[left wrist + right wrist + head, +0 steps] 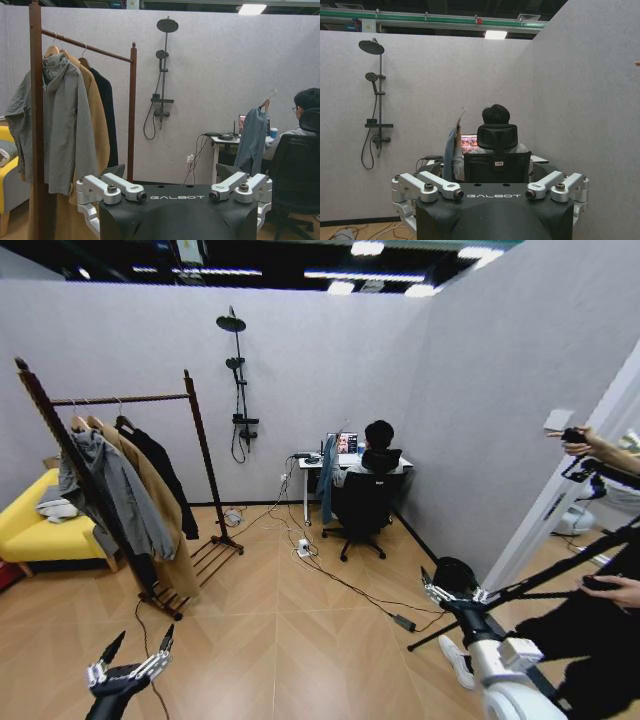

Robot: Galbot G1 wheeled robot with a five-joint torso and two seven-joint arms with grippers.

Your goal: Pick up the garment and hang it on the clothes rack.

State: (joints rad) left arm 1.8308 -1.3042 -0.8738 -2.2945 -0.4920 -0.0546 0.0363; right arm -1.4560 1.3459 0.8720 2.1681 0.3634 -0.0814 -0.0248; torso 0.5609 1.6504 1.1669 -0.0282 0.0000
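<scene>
Black long-sleeved soft-fabric jacket (160,475) hangs on the horizontal bar of the tall reddish-brown wooden clothes rack (196,430), left of frame in the head view, behind a long tan coat (150,502) and a grey hooded jacket (115,495). Left gripper (135,652) at lower left, fingers apart, empty. Right gripper (452,597) at lower right, fingers spread, empty, well apart from the rack. Judgement: hanging isn't done; blue garment by the desk left to carry.

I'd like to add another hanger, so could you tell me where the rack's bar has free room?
On the clothes rack, the bar is bare from the black garment to the far post. The near end is crowded: grey hooded jacket and tan coat overlap.
</scene>
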